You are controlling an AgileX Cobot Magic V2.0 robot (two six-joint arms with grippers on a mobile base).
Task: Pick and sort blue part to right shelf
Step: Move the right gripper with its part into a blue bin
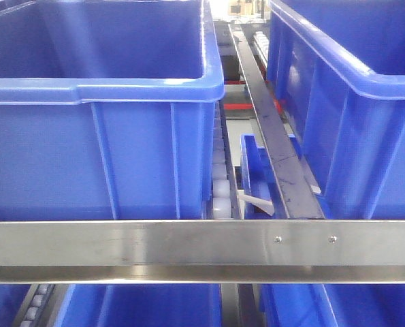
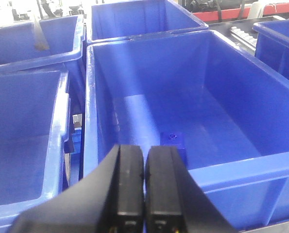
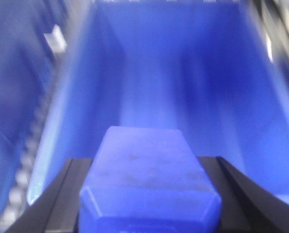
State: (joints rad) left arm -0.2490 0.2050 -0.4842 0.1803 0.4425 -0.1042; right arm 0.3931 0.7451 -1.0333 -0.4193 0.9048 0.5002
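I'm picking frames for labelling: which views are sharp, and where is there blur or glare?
Front view: sharp, mild sheen on the steel front rail. Left wrist: sharp, the shut left gripper soft. Right wrist: motion-blurred throughout, the blue part in the right gripper smeared.

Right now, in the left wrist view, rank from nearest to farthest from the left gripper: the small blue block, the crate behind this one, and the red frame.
1. Small blue block, on the crate floor just ahead of the left gripper.
2. Crate behind, straight beyond.
3. Red frame, far upper right.

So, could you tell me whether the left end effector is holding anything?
No, the left end effector is shut on nothing, above a crate with one blue part inside.
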